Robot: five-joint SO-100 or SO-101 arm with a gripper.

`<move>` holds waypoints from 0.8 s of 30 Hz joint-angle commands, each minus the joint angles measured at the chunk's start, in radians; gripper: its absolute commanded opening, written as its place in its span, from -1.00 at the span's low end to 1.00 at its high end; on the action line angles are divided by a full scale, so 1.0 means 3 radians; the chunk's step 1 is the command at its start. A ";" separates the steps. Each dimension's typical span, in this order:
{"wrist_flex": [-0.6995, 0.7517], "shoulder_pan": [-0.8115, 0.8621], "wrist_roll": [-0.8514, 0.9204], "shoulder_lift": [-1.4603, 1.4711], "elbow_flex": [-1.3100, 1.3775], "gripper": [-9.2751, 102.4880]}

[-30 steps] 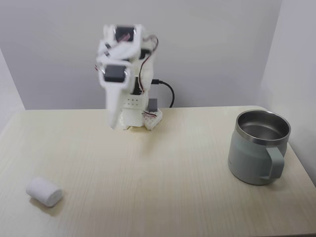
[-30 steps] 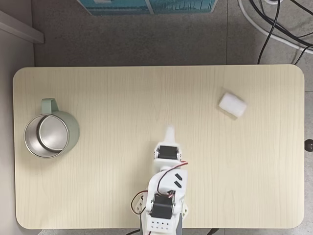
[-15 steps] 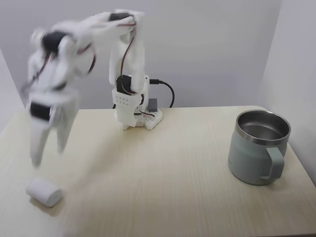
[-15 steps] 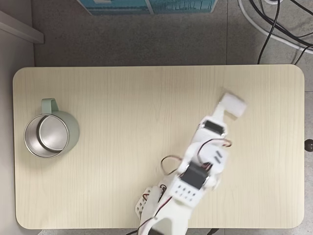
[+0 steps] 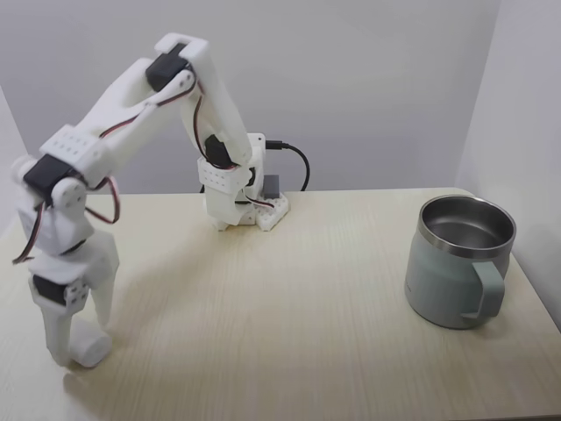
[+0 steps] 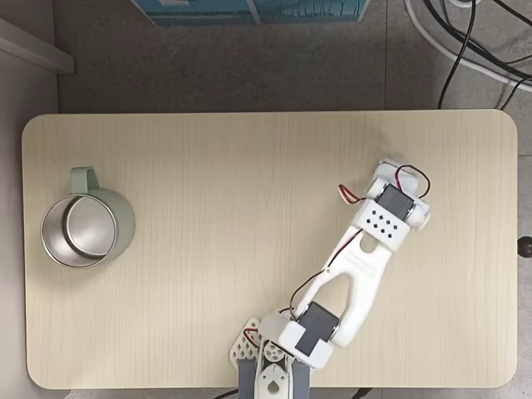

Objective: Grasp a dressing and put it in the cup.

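Standing empty, cup [image 5: 456, 276], gripper [image 5: 81, 344] astride dressing [image 5: 90, 348]

In a fixed view the gripper [image 5: 81, 338] conceals most of the dressing [image 5: 90, 350] near the table [image 5: 289, 307] front-left corner; jaw contact is indeterminable.

Pale light-wood rectangular counter [image 6: 208, 166] with rounded corners, on a grey speckled floor [image 6: 249, 66]. Teal box [image 6: 249, 10] on the floor beyond the counter's far edge. Black and white cables [image 6: 465, 41] off its far right corner. Plain grey-white wall [image 5: 368, 79] behind the counter's back edge.
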State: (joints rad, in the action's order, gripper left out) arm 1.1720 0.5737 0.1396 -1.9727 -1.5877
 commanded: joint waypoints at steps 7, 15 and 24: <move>0.0107 0.0051 0.0061 -0.0128 -0.0348 -0.76; 0.0271 0.0046 -0.0066 0.0112 -0.0368 -0.84; 0.0977 -0.0164 -0.0251 0.1381 -0.0399 -0.84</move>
State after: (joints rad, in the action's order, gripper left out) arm 1.3944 0.5568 0.0813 -1.7395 -1.6674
